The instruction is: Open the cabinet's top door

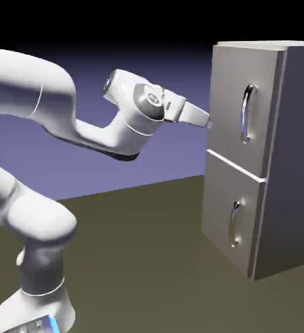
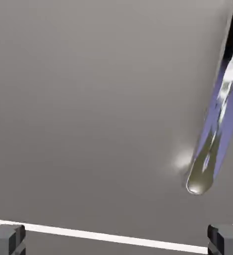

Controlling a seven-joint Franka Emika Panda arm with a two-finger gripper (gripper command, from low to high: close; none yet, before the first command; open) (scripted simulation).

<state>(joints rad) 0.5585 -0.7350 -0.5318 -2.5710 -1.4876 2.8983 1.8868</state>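
Observation:
The tall grey cabinet [image 1: 296, 162] stands at the exterior view's right. Its top door [image 1: 229, 84] is flush and carries a long curved chrome handle [image 1: 247, 114]. My gripper [image 1: 207, 122] sits just off the door's left edge, at handle height, and touches nothing. In the hand view the grey top door [image 2: 88, 99] fills the picture, and the chrome handle [image 2: 213, 134] runs slanted down the right side. My gripper [image 2: 116, 241] is open, its two grey fingertips [image 2: 6, 239] far apart at the bottom corners with nothing between them.
Below a pale seam [image 2: 88, 233] is the lower door [image 1: 223, 208] with its small handle [image 1: 234, 224]. The cabinet rests on a dark olive table [image 1: 148, 260]. My white arm crosses the left half of the exterior view.

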